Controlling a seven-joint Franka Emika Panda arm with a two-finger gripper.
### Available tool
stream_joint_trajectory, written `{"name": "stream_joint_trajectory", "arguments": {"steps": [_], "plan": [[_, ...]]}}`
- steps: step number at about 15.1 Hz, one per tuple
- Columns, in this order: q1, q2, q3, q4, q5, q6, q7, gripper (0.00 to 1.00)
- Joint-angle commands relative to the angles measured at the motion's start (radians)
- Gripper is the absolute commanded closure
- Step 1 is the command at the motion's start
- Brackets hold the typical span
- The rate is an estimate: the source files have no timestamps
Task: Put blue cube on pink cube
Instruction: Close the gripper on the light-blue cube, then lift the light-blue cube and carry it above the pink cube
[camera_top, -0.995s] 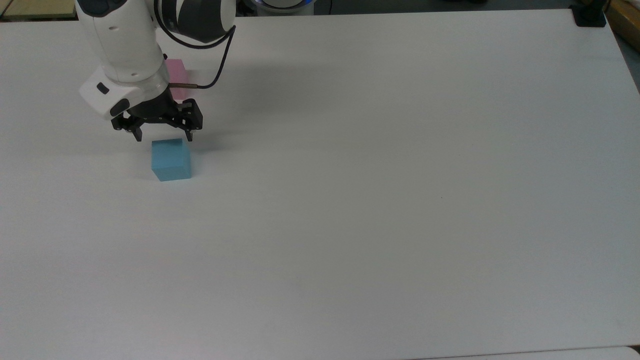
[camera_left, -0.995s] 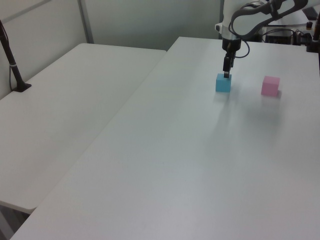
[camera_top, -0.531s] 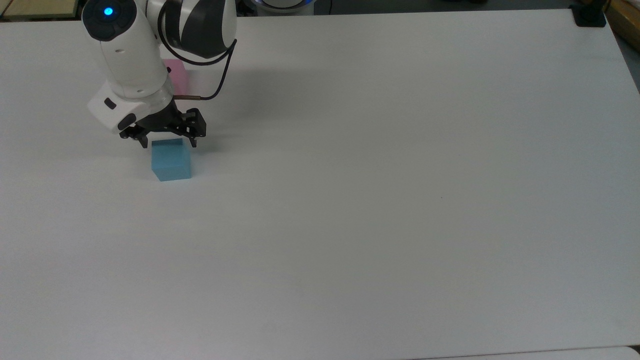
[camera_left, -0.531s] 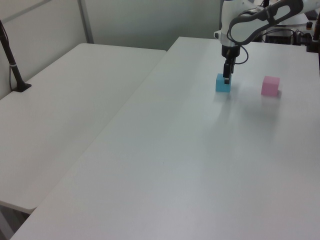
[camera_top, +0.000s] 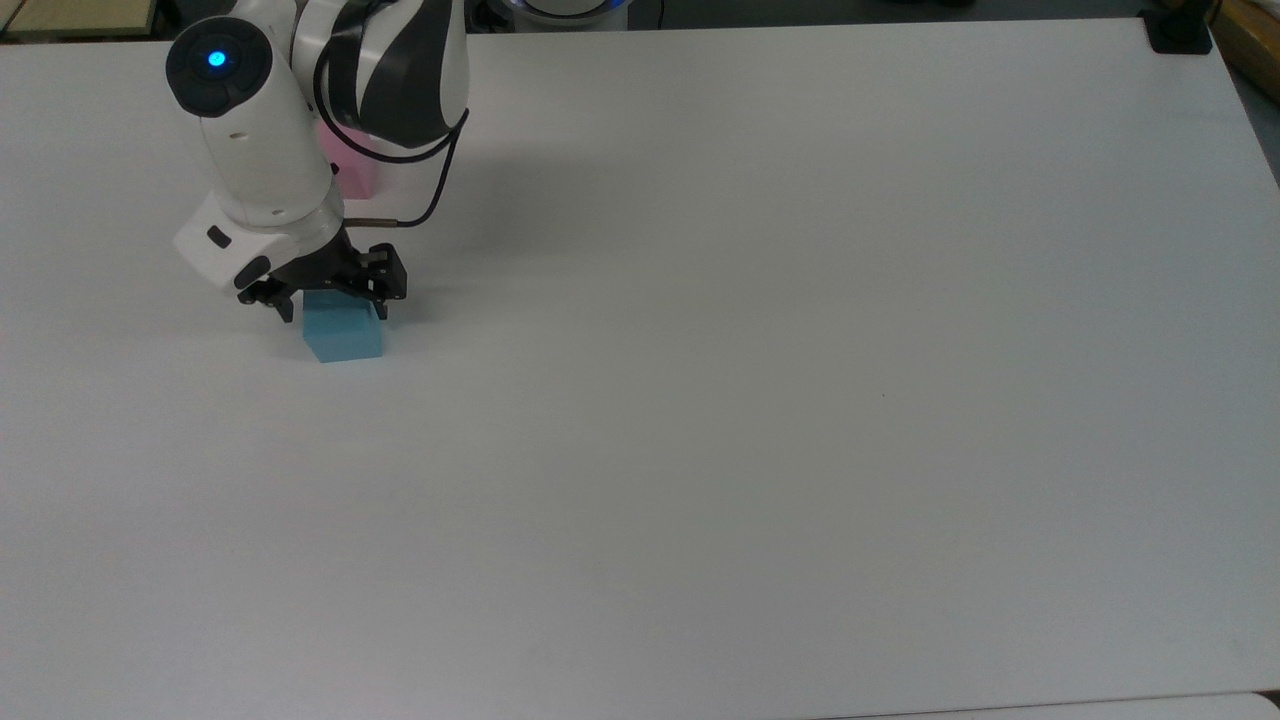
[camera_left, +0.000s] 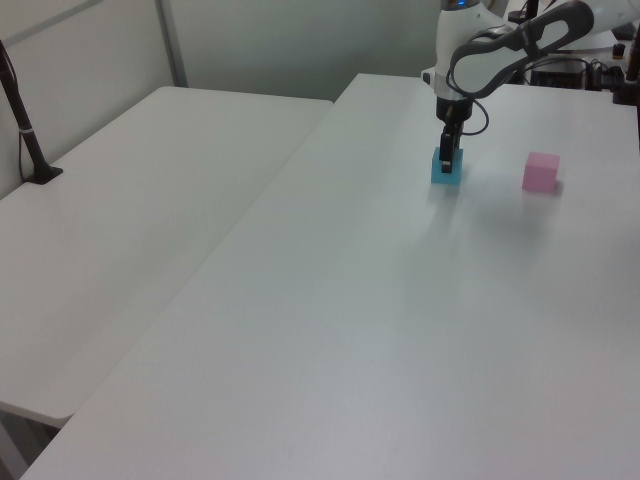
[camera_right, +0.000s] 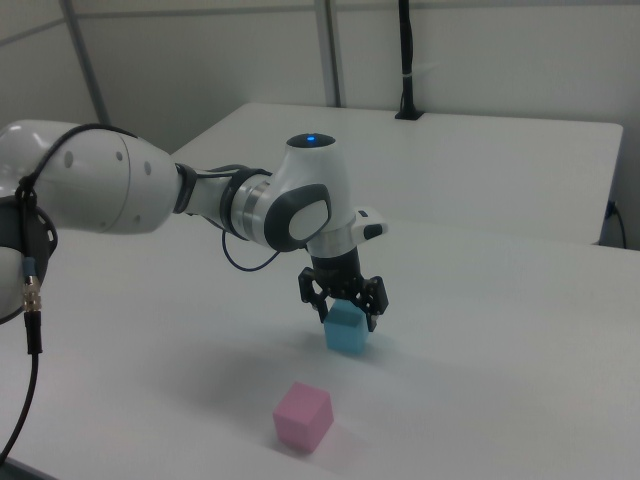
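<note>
Gripper fingers spread wide, straddling the blue cube, which sits flat on the white surface, no long axis; pink cube rests well apart.

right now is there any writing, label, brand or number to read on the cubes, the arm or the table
None: no readable text in these views.
The blue cube has plain faces, no print.
The pink cube has plain faces, no print.
The arm has a lit blue round light, but no lettering to make out.
The pincer, open around the blue cube, is plain black.
The table is a bare white surface.
</note>
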Motion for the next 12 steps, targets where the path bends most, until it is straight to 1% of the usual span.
{"name": "stream_joint_trajectory", "arguments": {"steps": [1,2,3,6,7,12], "plan": [[-0.004,0.017,0.005,0.010,-0.012,0.037,-0.038,0.41],[-0.004,0.016,0.005,0.010,-0.010,0.037,-0.054,0.58],[-0.004,0.016,0.005,0.008,-0.010,0.037,-0.060,0.62],[-0.004,0.008,0.005,0.007,-0.010,0.028,-0.062,0.64],[-0.004,0.002,0.004,0.007,-0.010,0.025,-0.059,0.68],[-0.002,-0.076,0.004,0.014,-0.007,-0.068,-0.045,0.68]]}}
